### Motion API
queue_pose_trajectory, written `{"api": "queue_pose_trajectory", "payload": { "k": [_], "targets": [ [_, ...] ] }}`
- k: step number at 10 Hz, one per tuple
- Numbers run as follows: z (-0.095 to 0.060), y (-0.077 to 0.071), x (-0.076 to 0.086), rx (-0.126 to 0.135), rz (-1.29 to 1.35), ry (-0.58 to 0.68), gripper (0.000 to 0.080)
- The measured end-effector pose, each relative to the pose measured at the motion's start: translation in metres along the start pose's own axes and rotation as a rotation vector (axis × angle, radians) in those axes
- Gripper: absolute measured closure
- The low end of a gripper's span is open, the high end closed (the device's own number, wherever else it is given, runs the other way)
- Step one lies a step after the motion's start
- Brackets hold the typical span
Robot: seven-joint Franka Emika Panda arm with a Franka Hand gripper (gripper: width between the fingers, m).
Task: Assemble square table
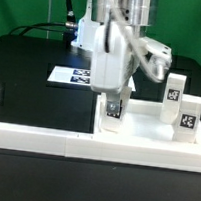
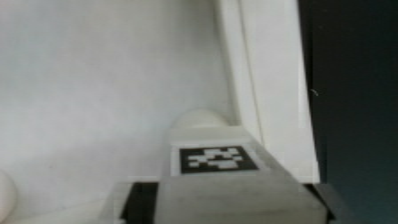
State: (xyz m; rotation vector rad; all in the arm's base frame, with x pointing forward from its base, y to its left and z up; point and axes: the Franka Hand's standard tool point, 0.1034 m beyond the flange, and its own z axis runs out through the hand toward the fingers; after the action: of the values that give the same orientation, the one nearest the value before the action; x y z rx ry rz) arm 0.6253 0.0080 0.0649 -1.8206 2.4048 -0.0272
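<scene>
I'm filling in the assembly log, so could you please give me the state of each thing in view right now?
tool: shut on a leg, low over the tabletop.
held leg: upright near the tabletop's rim, tag facing the wrist camera.
tabletop: flat on the table.
two other legs: standing upright, set in the tabletop's corners.
marker board: flat.

Two cameras, one shared corner.
You get a low, near exterior view facing the robot arm's white two-finger gripper [image 1: 114, 100]; your wrist view looks down close at the same small white tagged leg [image 1: 112, 112] [image 2: 217, 158].
</scene>
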Motion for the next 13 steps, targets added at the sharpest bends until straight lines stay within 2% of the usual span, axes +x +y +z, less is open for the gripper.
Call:
{"api": "queue_pose_trajectory", "payload": {
  "k": [1,2,3,4,5,10,11,13],
  "targets": [
    [0.0,0.0,0.0,0.0,0.001,0.001,0.0509],
    [0.0,0.0,0.0,-0.002,-0.054,0.002,0.042],
    [-0.001,0.001,-0.003,-0.007,-0.163,0.005,0.0271],
    [-0.002,0.001,-0.003,-0.01,-0.362,0.017,0.0271],
    [-0.001,0.001,-0.004,-0.017,-0.569,0.031,0.0173],
    [-0.002,0.001,-0.003,-0.023,-0.866,0.035,0.015],
    [-0.005,0.0,-0.007,-0.036,-1.083,0.067,0.015],
    [-0.007,0.002,-0.011,-0.04,-1.379,0.073,0.015]
  ]
}}
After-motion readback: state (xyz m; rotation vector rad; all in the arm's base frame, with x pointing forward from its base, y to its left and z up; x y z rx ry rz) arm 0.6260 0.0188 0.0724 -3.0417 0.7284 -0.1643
